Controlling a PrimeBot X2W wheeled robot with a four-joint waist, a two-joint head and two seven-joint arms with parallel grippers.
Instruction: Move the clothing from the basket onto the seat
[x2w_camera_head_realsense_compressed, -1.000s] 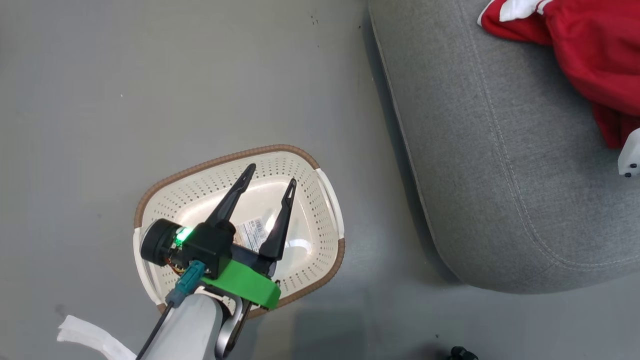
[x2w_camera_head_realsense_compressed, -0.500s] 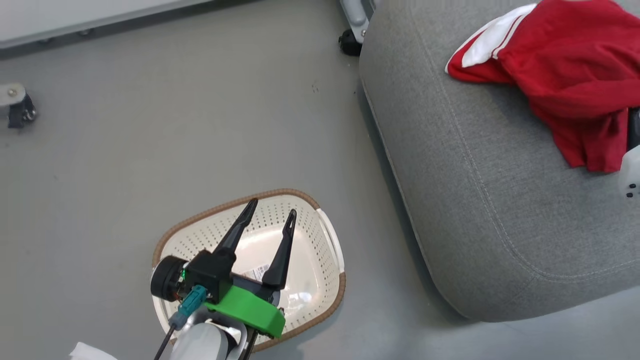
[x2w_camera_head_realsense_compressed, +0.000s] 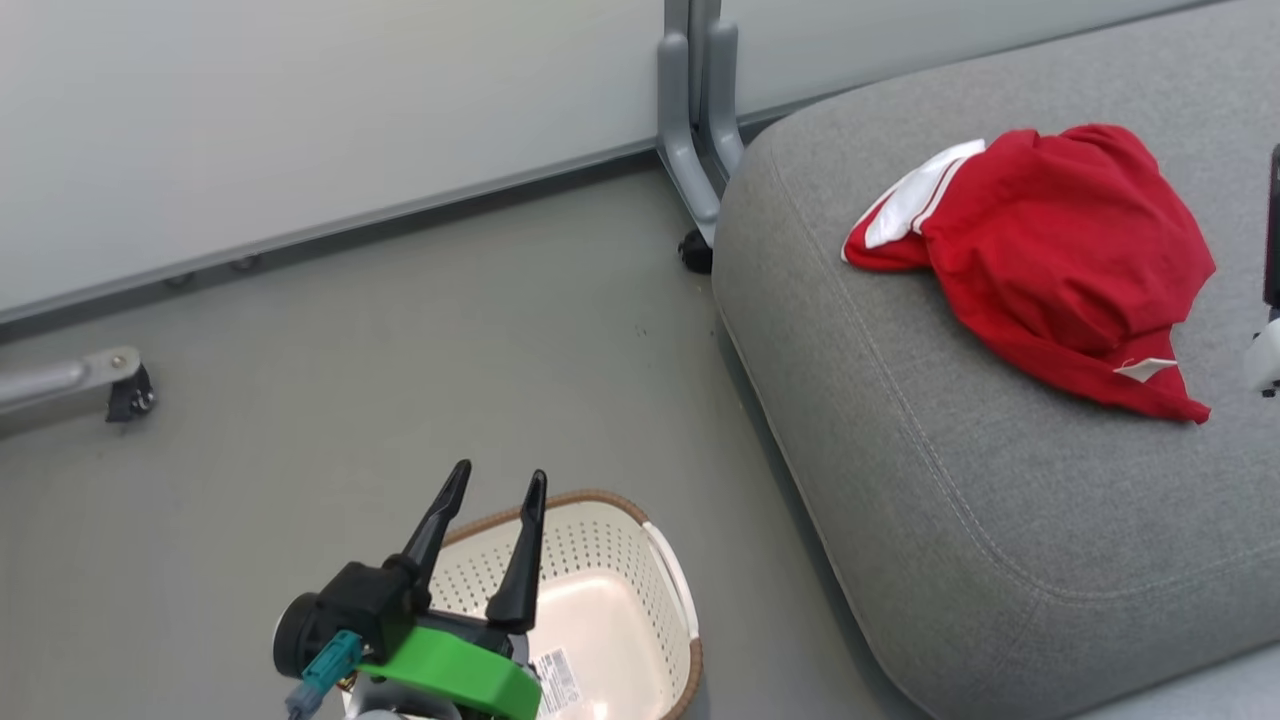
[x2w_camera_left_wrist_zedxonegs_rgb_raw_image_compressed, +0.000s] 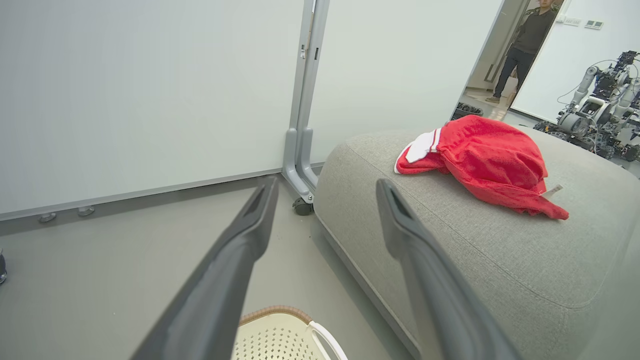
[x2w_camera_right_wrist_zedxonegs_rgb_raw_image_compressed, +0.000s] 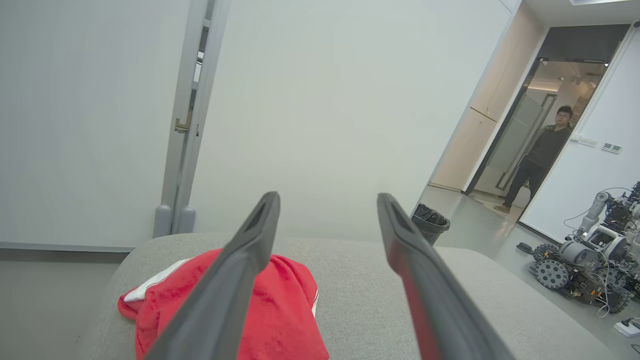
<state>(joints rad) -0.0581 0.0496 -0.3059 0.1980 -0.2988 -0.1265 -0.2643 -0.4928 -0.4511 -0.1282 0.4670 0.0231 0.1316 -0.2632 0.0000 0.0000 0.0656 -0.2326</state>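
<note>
My left gripper (x2w_camera_head_realsense_compressed: 500, 472) hangs above the basket (x2w_camera_head_realsense_compressed: 610, 550) and my right gripper (x2w_camera_right_wrist_zedxonegs_rgb_raw_image_compressed: 326, 197) over the seat (x2w_camera_head_realsense_compressed: 900, 480), both spread wide and empty, since the clothing (x2w_camera_head_realsense_compressed: 1060, 250) lies heaped on the seat, and the basket looks bare, though part is hidden.

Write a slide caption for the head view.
Red clothing heaped on the seat; open left end effector above the basket.

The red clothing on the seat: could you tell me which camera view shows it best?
The head view: the clothing lies whole and unobstructed on the seat. The left wrist view shows it whole, but side-on. In the right wrist view a finger of the right tool crosses it and the bottom edge cuts it off.
</note>
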